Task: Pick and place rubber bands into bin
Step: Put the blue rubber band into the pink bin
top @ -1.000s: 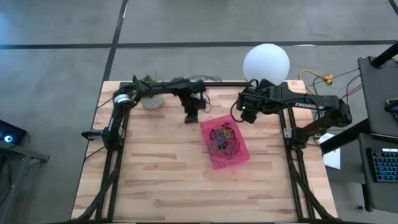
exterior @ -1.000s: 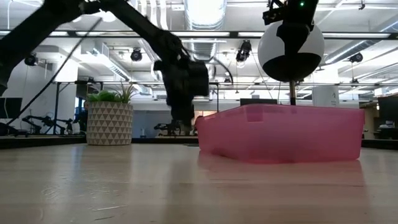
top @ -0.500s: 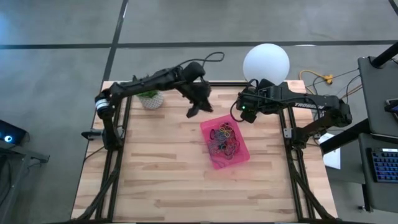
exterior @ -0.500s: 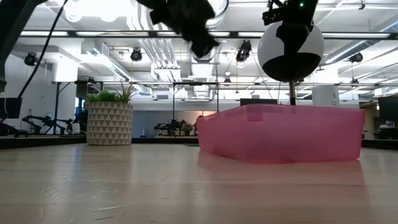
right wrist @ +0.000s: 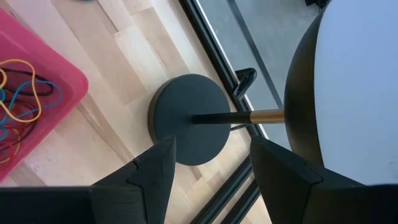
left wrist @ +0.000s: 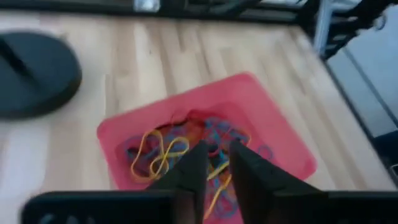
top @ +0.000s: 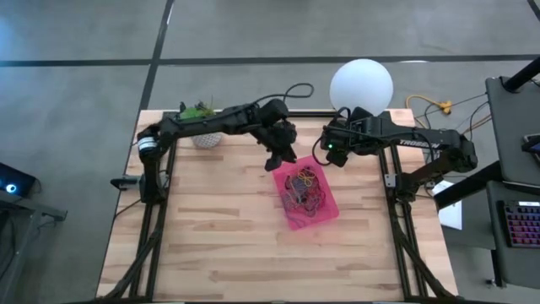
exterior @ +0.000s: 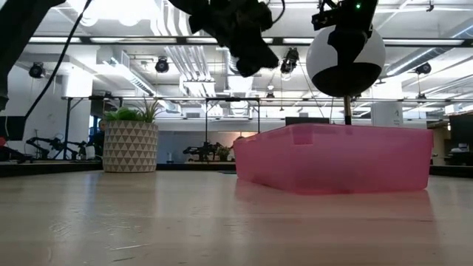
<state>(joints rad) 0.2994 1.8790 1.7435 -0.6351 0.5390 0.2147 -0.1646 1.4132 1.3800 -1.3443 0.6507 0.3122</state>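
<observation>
The rubber bands [top: 305, 187] lie in a tangled heap of yellow, blue, red and dark loops inside the bin [top: 325, 214], which sits on the wooden surface [top: 211, 236] a little right of centre. The left gripper [top: 274, 161] hangs in the air just above the bin's far left corner, its fingers [left wrist: 194, 168] only a narrow gap apart with nothing clearly between them. Seen from surface level, it floats well above the bin's rim [exterior: 332, 129]. The right gripper [top: 331, 154] waits just beyond the bin's far right corner, its fingers [right wrist: 158, 165] about half open and empty, looking down on the black round base [right wrist: 189, 118] of the white globe lamp [top: 361, 85]. A potted plant [top: 202, 127] stands at the far left.
</observation>
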